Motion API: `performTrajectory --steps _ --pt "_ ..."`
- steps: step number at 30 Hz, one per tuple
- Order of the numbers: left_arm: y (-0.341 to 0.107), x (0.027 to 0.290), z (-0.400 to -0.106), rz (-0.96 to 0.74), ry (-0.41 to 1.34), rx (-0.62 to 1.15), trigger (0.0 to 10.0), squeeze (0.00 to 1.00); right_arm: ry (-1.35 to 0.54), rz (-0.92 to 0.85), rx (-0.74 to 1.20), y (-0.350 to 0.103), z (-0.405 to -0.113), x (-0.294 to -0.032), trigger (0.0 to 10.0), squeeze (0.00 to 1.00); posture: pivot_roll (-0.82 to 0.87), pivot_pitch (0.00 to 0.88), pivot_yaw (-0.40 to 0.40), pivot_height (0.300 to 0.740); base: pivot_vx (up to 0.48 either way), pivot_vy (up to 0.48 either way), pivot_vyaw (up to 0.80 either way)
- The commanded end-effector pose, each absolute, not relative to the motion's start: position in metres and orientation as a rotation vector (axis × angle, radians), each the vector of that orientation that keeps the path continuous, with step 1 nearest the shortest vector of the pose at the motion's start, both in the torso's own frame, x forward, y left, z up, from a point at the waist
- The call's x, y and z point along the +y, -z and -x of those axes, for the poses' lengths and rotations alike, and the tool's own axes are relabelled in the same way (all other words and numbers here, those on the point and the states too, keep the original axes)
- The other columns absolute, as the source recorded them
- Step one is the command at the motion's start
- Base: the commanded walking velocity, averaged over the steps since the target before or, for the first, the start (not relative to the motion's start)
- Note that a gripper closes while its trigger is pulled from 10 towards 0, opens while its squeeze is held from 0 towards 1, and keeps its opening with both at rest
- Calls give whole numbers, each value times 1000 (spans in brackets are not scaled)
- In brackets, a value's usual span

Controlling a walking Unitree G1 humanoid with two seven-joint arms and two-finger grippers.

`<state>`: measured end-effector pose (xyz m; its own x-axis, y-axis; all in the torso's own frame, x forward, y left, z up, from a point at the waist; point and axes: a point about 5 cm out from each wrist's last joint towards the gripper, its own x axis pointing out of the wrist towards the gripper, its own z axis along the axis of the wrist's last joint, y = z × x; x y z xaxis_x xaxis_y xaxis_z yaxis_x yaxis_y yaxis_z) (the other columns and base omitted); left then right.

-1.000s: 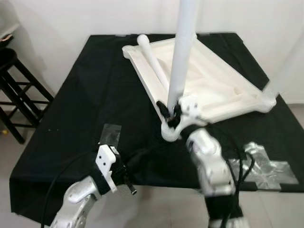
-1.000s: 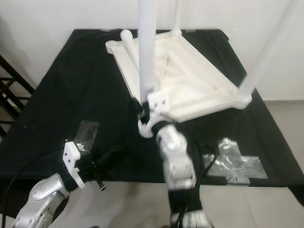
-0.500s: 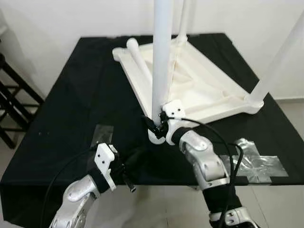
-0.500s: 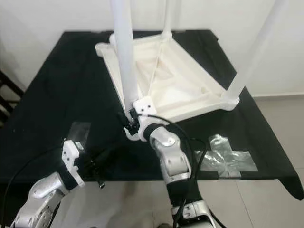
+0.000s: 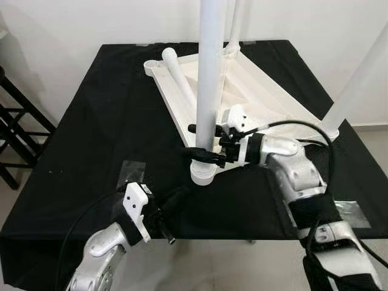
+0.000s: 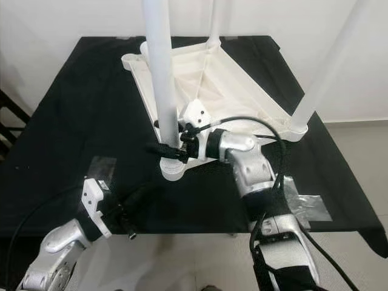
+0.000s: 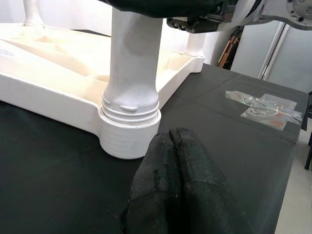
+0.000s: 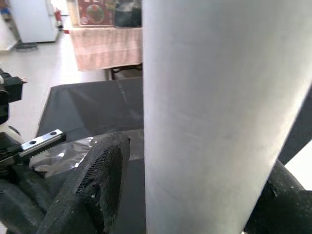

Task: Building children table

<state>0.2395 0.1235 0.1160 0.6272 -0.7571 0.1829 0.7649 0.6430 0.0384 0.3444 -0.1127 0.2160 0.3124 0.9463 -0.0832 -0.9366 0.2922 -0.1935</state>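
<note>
A black-draped work surface (image 5: pixel 91 121) fills most of the view. Nearest, the left gripper (image 5: pixel 162 209) rests pressed together. Beyond, the right gripper (image 5: pixel 203 142) stands open around the upright white plastic leg (image 5: pixel 209 85) seated in the overturned white tabletop (image 5: pixel 260 91); the next move probably calls for twisting it tight.

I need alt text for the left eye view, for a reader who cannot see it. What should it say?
The right gripper has its fingers around the near upright white leg of an upturned white children's table lying on a black table. The left gripper rests near the front edge, fingers together.
</note>
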Motion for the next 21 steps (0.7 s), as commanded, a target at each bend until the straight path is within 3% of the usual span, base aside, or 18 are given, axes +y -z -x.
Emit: performTrajectory --steps 1,12,13,18,21 --pt "-112 123 -238 37 878 -174 10000 0 -1357 195 -1 -210 -344 -110 0 0 36 111 -12 740 0 0 0" --pt "-113 124 -237 38 875 -175 10000 0 -1300 181 20 -199 -346 -125 0 0 37 121 -11 740 0 0 0" --pt "-113 124 -237 39 876 -176 10000 0 -1194 167 13 -192 -343 -133 0 0 32 131 -9 740 0 0 0" --pt "-114 125 -236 39 877 -177 10000 0 -1009 143 32 -175 -333 -138 0 0 24 135 -9 740 0 0 0" --pt "-114 128 -236 38 877 -176 10000 0 -323 101 190 -134 -315 -145 0 0 18 147 0 740 0 0 0"
